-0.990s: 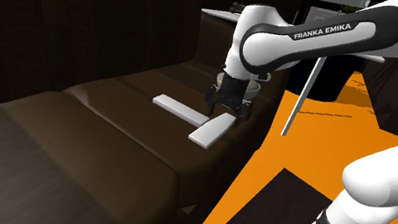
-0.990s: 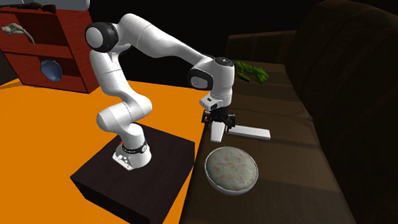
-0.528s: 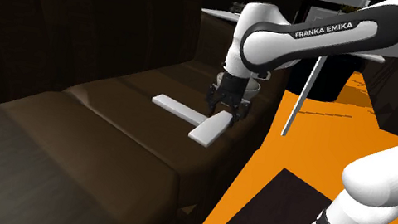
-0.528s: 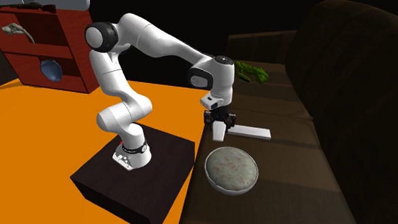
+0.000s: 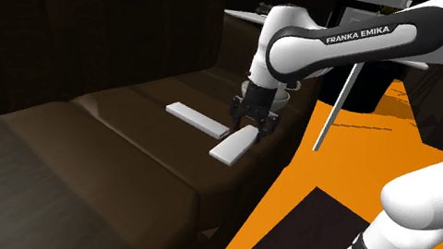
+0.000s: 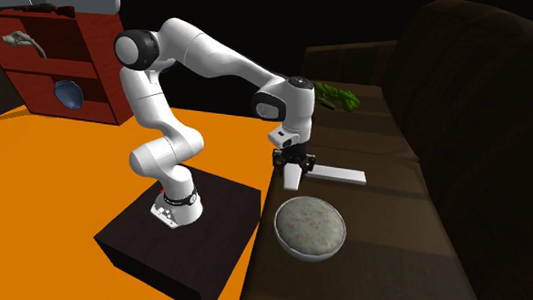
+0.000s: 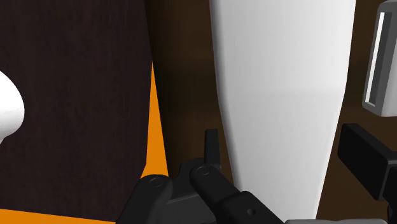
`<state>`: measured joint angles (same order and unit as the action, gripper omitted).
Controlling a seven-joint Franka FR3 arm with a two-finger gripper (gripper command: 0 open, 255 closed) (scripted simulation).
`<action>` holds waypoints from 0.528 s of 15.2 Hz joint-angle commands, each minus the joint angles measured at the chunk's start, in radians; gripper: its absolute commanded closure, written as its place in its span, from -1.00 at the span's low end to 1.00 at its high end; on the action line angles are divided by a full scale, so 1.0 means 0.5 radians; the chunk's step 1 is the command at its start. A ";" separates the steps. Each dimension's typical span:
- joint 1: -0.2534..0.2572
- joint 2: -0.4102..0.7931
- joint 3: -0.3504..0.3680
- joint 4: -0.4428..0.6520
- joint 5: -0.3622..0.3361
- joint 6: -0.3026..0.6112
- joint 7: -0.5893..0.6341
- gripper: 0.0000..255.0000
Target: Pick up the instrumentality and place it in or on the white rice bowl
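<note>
The tool (image 5: 250, 126) is down at the front edge of the brown sofa (image 6: 380, 240), its black fingers (image 7: 212, 149) set wide open on either side of a flat white slab (image 5: 235, 145) and not yet clasping it. The slab slopes away from the tool toward the seat's front lip. I cannot tell whether its far end touches the cushion. A second white bar (image 5: 195, 119) lies flat on the seat just beside it, at an angle to it.

The bowl (image 6: 310, 230), pale and speckled, sits on the same seat near the tool, on the side away from the green thing (image 6: 339, 97) at the sofa's far end. The stand (image 6: 207, 229) rests on the orange floor (image 6: 63, 183).
</note>
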<state>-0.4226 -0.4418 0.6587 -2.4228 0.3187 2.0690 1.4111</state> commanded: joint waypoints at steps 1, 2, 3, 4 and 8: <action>0.005 -0.016 -0.011 0.000 0.004 -0.034 -0.005 1.00; 0.006 -0.027 -0.020 0.019 0.002 -0.063 -0.006 1.00; 0.006 -0.037 -0.028 0.038 0.000 -0.093 -0.007 1.00; 0.007 -0.047 -0.037 0.058 -0.002 -0.122 -0.008 1.00; 0.007 -0.079 -0.069 0.140 -0.011 -0.236 -0.008 1.00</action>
<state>-0.4177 -0.4805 0.6279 -2.3669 0.3161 1.9661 1.4065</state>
